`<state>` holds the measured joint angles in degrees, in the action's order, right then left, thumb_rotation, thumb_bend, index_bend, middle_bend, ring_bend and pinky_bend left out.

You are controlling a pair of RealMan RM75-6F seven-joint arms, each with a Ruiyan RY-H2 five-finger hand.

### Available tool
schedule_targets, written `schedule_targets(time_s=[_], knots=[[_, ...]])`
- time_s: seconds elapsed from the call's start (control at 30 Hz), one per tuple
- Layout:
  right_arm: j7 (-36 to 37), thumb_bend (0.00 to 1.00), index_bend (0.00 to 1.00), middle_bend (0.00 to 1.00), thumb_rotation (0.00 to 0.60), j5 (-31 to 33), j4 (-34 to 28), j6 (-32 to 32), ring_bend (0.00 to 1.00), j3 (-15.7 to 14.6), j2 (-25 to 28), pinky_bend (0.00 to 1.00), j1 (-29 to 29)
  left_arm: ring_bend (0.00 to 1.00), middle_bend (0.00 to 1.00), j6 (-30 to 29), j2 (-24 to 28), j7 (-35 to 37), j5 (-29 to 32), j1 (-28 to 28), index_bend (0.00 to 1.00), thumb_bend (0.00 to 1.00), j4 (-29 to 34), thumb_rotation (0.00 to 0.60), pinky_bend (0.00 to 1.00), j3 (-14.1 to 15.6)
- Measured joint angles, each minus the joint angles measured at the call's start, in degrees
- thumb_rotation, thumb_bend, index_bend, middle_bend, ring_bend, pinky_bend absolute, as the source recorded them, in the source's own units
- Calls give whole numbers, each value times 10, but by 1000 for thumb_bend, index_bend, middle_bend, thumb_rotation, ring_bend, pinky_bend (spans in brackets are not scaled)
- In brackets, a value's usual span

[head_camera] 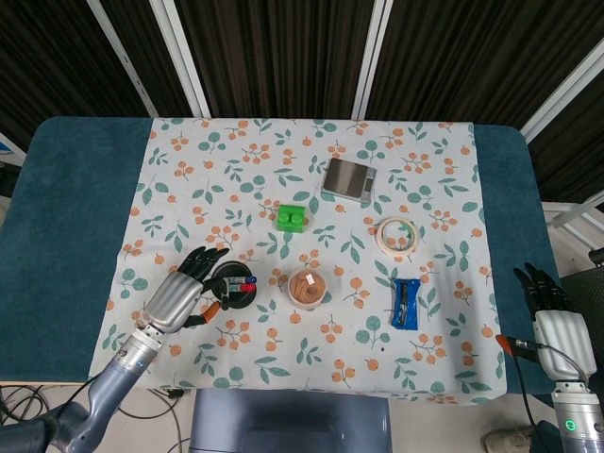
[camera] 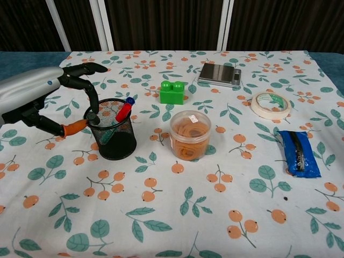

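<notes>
Pen holder (camera: 112,135) is standing at the tips of the left hand's (camera: 40,99) spread fingers (camera: 86,86) and thumb, gripped by neither. Right hand (head_camera: 555,316) is hanging well apart, fingers extended, holding nothing.

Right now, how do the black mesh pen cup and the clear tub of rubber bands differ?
The black mesh pen cup is dark wire mesh; the clear tub is see-through plastic. The pen cup holds markers that stick up above its rim; the tub holds orange rubber bands that stay below its rim. The left hand has its fingers spread at the pen cup; no hand is near the tub. Both stand upright on the floral tablecloth and are round.
</notes>
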<state>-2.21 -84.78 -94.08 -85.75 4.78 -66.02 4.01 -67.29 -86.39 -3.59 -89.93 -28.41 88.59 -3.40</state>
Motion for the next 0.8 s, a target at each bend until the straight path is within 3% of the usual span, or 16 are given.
schedule_targets(time_s=[0.8], knots=[[0, 117, 60, 0, 600, 1, -1, 2, 42, 0, 1, 167, 0, 0, 35, 2, -4, -15, 10, -10, 468, 385, 8, 600, 0, 4]])
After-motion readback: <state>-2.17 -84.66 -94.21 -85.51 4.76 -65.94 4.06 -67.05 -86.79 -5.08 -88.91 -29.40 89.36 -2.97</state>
